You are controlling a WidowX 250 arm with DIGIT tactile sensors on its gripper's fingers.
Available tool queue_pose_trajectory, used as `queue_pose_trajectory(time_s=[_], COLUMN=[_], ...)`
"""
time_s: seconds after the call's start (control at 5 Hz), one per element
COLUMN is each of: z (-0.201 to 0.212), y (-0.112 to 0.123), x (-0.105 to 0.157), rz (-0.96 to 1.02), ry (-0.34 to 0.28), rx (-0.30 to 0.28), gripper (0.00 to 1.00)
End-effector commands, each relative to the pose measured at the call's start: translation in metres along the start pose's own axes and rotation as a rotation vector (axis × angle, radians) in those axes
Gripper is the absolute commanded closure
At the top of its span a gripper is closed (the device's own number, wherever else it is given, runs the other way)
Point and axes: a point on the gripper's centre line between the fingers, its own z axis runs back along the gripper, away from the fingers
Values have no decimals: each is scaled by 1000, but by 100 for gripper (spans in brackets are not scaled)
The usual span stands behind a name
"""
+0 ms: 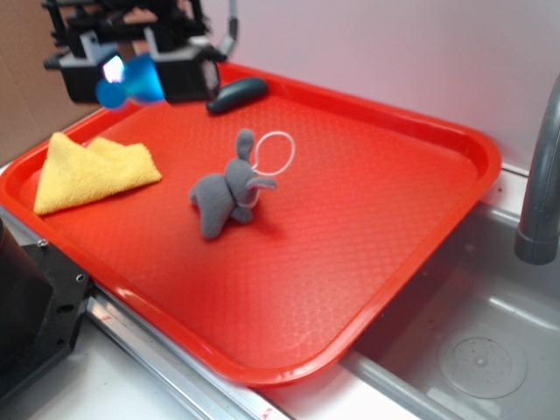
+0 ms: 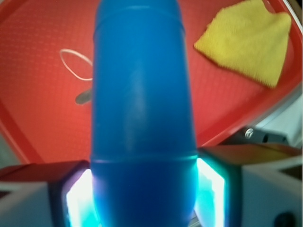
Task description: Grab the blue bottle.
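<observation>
The hand [image 1: 140, 74] is pinching the glossy blue bottle [image 2: 142, 118] between its two pads, up in the air over the tray's 11 o'clock corner. In the exterior view the bottle's long axis runs roughly front to back, one end poking out toward the camera. Below sits a red plastic tray [image 1: 420, 245] with a pebbled texture and raised, rounded rim. A fuzzy grey plush [image 1: 229, 188] with a white loop lies mid-tray, a folded yellow cloth [image 1: 92, 171] at 9 o'clock, a dark oblong thing [image 1: 238, 94] at 12. The right half of the tray is open.
</observation>
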Motion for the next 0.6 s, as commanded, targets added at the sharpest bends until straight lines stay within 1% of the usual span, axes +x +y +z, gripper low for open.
queue_pose_trajectory(time_s=[0.0,0.2,0.4], z=[31,31,21], y=[13,18,20], x=[45,51,50], rz=[-212,-223,-220], ry=[-63,-100,-137], rx=[13,19,23], gripper=[100,100,100])
